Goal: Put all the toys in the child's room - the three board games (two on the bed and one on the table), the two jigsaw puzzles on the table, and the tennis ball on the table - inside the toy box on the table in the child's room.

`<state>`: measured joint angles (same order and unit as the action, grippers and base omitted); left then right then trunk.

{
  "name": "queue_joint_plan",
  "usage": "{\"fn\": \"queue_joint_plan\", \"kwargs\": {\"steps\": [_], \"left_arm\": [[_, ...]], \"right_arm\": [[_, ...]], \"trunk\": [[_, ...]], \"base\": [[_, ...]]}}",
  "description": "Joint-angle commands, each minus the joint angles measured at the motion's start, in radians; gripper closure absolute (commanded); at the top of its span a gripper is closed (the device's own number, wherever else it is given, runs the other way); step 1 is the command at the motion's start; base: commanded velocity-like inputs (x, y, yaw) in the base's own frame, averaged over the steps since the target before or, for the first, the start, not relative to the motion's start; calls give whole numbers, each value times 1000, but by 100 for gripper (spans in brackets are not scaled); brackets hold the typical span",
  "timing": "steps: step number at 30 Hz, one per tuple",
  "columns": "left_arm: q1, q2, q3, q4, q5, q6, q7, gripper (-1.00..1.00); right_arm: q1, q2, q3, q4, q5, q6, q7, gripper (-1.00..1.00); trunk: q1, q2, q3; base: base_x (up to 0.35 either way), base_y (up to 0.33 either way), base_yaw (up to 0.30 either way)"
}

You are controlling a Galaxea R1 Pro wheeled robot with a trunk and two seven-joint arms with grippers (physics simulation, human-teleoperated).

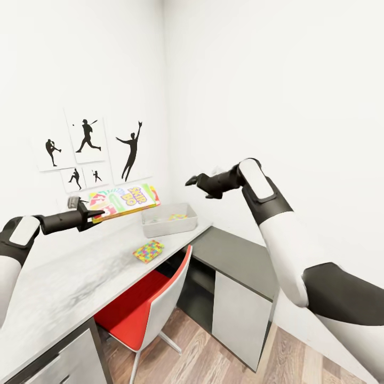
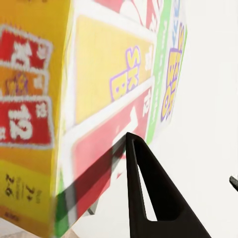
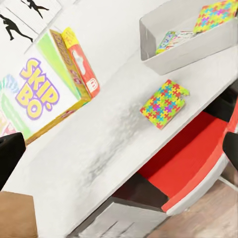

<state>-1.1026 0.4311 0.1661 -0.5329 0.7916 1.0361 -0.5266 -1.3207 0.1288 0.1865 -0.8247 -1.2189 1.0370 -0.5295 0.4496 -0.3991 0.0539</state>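
My left gripper [image 1: 95, 215] is shut on the end of the orange-green Skip-Bo board game [image 1: 125, 199], holding it in the air above the table [image 1: 69, 282], left of the toy box [image 1: 160, 228]. In the left wrist view a finger [image 2: 148, 198] presses against the box cover [image 2: 99, 89]. The toy box [image 3: 183, 54] holds one jigsaw puzzle [image 3: 218, 14] and a pale printed box [image 3: 171, 39]. The other jigsaw puzzle [image 1: 148, 250] [image 3: 164, 103] lies flat near the table's front edge. My right gripper [image 1: 190, 182] hovers open and empty, high above the toy box.
A red and white chair [image 1: 152, 304] is tucked under the table below the loose puzzle. A lower dark grey cabinet [image 1: 240, 256] with a white door joins the table at the corner. Black baseball-player pictures [image 1: 88, 149] hang on the wall.
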Motion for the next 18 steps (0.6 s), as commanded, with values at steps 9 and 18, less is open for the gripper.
{"fn": "queue_joint_plan", "kwargs": {"steps": [9,18], "left_arm": [[-3,-4,4,1,-11,11,-16,100],[-3,-5,1,1,-11,11,-18,100]], "right_arm": [[-42,-13,-1,133,-17,10,-11,-100],[-36,-18,1,129,-18,10,-9,-100]], "trunk": [[0,-1,-1],[0,-1,-1]], "base": [[0,0,0],[126,15,0]]}}
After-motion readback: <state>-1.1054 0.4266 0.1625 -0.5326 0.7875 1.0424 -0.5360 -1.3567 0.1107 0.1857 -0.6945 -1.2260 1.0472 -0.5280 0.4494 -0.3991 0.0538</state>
